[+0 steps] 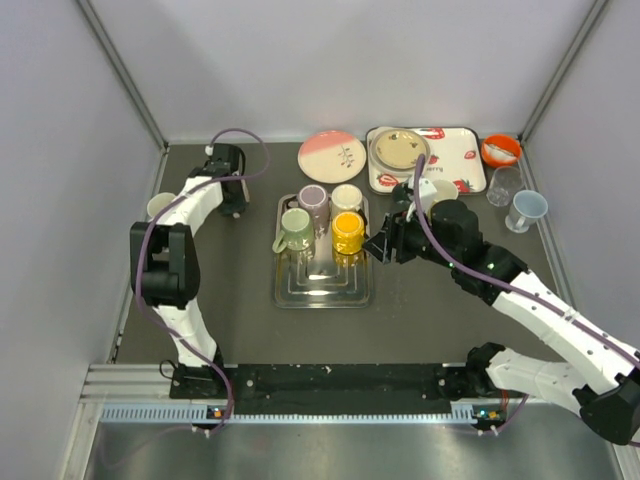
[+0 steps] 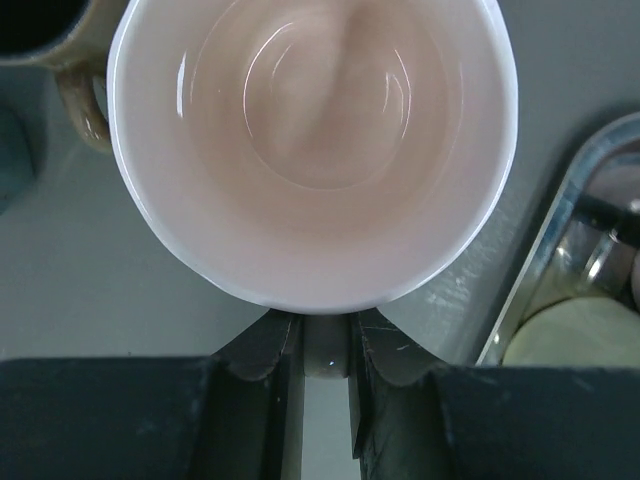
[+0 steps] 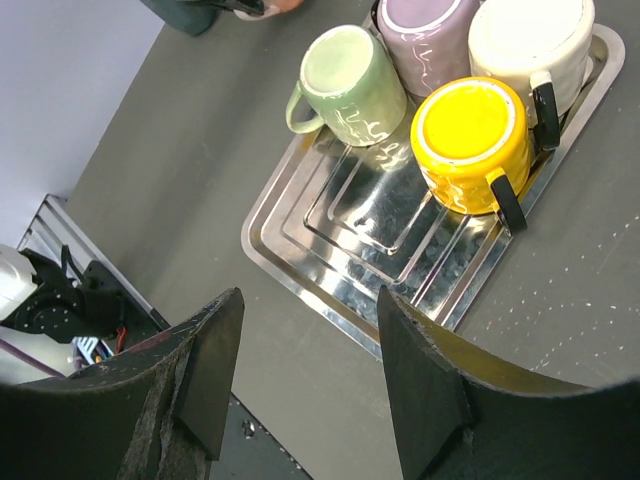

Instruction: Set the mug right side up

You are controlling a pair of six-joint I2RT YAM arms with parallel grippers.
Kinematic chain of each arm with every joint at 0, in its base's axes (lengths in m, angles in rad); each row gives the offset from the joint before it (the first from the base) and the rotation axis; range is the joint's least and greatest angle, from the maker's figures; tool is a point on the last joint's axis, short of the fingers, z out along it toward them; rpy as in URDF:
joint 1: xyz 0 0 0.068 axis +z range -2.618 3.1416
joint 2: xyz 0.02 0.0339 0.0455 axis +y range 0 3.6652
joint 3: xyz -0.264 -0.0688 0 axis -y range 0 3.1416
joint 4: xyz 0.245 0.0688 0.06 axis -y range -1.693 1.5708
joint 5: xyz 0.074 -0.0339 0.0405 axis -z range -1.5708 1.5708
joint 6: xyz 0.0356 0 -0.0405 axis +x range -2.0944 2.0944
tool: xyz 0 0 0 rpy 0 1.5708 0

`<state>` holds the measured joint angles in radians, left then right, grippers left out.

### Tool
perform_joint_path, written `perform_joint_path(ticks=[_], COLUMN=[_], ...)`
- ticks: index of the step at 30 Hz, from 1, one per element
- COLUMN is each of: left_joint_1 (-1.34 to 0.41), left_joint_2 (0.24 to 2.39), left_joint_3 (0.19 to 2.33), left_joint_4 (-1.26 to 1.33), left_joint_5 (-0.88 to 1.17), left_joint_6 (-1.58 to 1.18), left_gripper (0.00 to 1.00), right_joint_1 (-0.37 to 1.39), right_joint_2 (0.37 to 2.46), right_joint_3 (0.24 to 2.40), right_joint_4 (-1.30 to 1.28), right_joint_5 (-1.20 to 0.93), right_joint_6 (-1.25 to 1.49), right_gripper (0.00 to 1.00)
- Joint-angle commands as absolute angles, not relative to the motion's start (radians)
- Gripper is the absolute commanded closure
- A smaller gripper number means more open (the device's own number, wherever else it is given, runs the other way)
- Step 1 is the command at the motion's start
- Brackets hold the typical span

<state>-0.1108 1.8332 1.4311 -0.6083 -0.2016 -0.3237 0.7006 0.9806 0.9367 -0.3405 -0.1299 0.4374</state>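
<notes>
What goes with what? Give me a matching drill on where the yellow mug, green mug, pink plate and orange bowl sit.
Things:
1. yellow mug
2. green mug
3. pink plate
4. orange bowl

Places:
a. back right corner of the table
b. on the metal tray, the mug nearest the right gripper
c. on the bare table, just behind the tray
d. on the tray's left side, handle pointing left

Pairs: 1-b, 2-d, 3-c, 4-a
</notes>
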Motion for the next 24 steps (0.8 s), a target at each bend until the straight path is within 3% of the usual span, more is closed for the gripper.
perform_joint_path(ticks=[1, 15, 19, 24], left_joint_1=[-0.069, -0.061, -0.061, -0.061], left_joint_2=[1.856, 2.037, 2.062, 2.057], left_joint_3=[1.537, 1.704, 1.703, 1.703], left_joint_4=[-0.537, -0.601, -0.618, -0.638], left_joint_5=[-0.198, -0.169, -0.172, -0.167], left_joint_6=[-0.304, -0.301, -0.304, -0.313], left_gripper=[1.0, 1.0, 0.89, 0.65], right_joint_1=[0.712, 0.712, 0.712, 0.712], right_joint_2=[0.957, 0.994, 1.006, 1.012], right_joint_3=[0.954, 0.959, 0.962, 0.963], right_joint_4=[-0.341, -0.351, -0.351, -0.353], right_joint_5=[-0.118, -0.097, -0.097, -0.094], right_joint_6=[0.428, 0.428, 0.425, 0.425], right_gripper=[0.43, 0.43, 0.43, 0.42])
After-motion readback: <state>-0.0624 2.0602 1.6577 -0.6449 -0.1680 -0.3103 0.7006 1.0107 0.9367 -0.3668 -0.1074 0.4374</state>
